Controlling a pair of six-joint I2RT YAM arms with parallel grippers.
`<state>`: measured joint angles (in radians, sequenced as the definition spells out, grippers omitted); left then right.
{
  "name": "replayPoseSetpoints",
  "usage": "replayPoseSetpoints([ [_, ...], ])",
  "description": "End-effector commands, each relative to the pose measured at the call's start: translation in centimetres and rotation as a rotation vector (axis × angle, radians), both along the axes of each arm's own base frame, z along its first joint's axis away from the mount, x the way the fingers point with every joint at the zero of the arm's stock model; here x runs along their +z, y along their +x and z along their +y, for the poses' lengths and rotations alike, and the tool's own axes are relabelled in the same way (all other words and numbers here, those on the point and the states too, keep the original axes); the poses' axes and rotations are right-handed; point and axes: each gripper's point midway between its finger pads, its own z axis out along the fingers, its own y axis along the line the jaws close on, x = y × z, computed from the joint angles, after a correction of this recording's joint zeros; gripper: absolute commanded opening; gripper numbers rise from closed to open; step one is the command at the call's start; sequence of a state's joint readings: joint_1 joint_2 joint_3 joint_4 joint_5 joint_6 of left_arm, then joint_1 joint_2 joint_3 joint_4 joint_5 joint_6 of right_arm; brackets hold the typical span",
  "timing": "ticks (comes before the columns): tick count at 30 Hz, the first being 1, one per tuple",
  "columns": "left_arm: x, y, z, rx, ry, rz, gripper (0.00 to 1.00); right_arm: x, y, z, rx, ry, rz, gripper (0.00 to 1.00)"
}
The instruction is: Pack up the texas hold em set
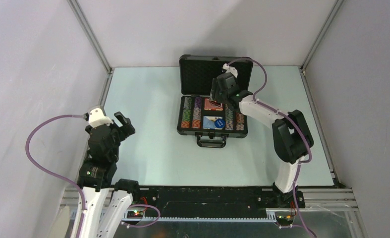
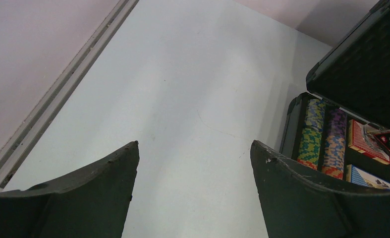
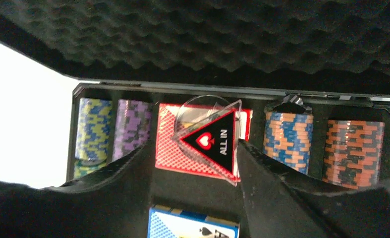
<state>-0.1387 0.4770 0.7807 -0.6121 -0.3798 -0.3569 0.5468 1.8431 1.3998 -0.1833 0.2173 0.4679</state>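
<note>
Right jaws astride "ALL IN" triangular marker (image 3: 212, 141) on red deck (image 3: 169, 148), grip unclear, left jaws wide

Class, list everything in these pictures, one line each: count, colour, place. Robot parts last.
case: one, black, open on the table
chip rows: four, multicoloured, two each side inside the case
red card deck: one, red-patterned, case's far middle slot
triangular marker: one, black and red, on the red deck
clear disc: one, transparent, on that deck too
blue card deck: one, blue, case's near middle slot
blue button: one, blue, on the blue deck
table: one, pale green, beneath the case
left tool: one, black, open, above bare table
right tool: one, black, open, fingers flanking the marker
</note>
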Motion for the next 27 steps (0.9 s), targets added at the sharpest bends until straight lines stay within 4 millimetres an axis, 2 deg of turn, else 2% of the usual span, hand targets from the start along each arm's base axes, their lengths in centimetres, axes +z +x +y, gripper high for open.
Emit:
replayPoseSetpoints([
  [1,0.5,0.2,-0.1,-0.015,0.014,-0.022,0.88,1.0,3.1,-1.1,-0.128,0.015,-0.112,0.61],
  [4,0.5,0.2,-0.1,-0.015,0.016,-0.022,0.87,0.3,3.6,-1.3,-0.145,-0.002,-0.106,0.52],
  [11,0.5,0.2,-0.1,-0.015,0.014,-0.024,0.87,-1.7,4.0,-1.9,-0.166,-0.064,-0.063,0.50],
  [16,0.5,0.2,-0.1,-0.015,0.015,-0.021,0.87,-2.2,4.2,-1.4,-0.148,-0.078,-0.049,0.49],
  [19,0.5,0.2,-0.1,-0.016,0.015,-0.021,0.88,-2.2,3.9,-1.0,-0.130,-0.091,-0.044,0.44],
  [27,0.5,0.2,-0.2,-0.019,0.014,-0.020,0.88,-2.3,2.2,-0.3,-0.085,-0.134,-0.029,0.42],
])
